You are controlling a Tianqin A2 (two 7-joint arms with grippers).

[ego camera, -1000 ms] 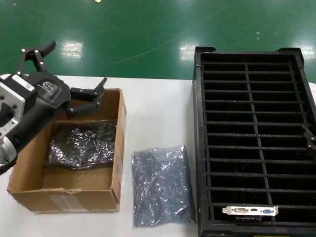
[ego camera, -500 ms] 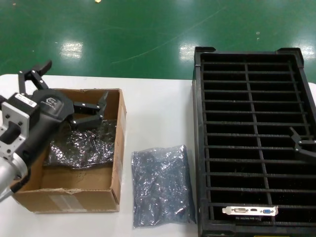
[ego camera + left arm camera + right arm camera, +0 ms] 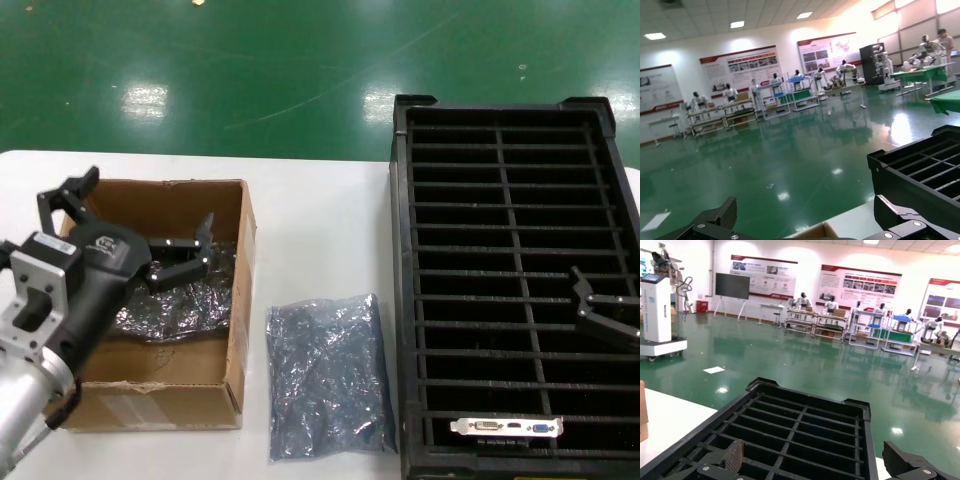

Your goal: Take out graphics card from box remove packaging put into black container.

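Silver metal marks the graphics card (image 3: 506,427), which already stands in the nearest slot of the black container (image 3: 405,300), at about five o'clock on the white surface (image 3: 320,220). Just beside the container, near six o'clock, the empty grey-blue packaging (image 3: 325,378) lies flat. At eight o'clock sits the box (image 3: 140,400), with a dark crinkly bag (image 3: 190,300) inside it. The left pincer (image 3: 130,232) hovers over that bag with its fingers spread wide apart. Farther right, at three o'clock, the right pincer (image 3: 600,310) hangs over the container's dividers, fingers also apart, holding nothing.

The main risk is at the box: the far finger sits close to the cardboard wall, so a downward reach could catch the rim and drag or tip the box. The slick, wrinkled bag could also slip, or only loose film be pinched, leaving its contents behind. A careless swing of the right arm might snag a divider.
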